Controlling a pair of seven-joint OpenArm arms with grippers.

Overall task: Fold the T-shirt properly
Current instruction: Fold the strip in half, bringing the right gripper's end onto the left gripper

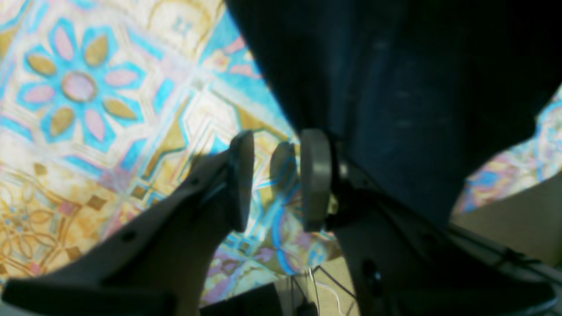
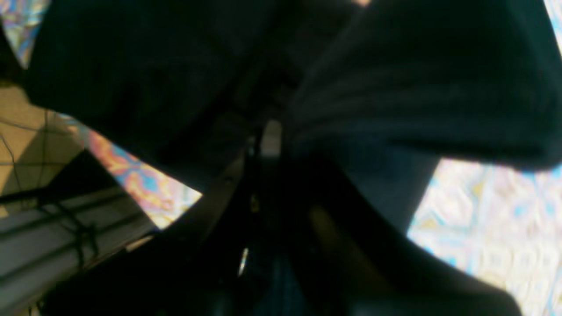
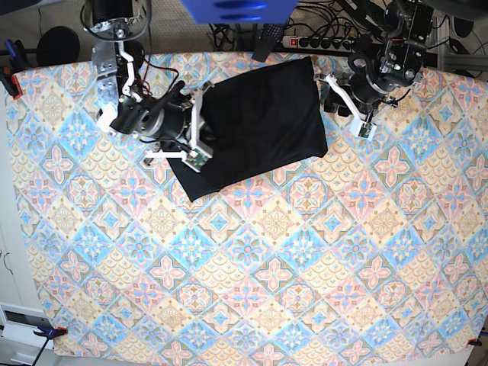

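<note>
The black T-shirt lies folded into a rough rectangle at the top middle of the table. My left gripper is open and empty, just off the shirt's edge, with patterned cloth showing between its fingers; in the base view it sits at the shirt's right side. My right gripper is at the shirt's left edge. Dark fabric bunches at its pad and fills the right wrist view, so it looks shut on the shirt.
A tablecloth with blue, pink and yellow flower tiles covers the table. Cables and a power strip lie past the far edge. Clamps hold the cloth at the left corners.
</note>
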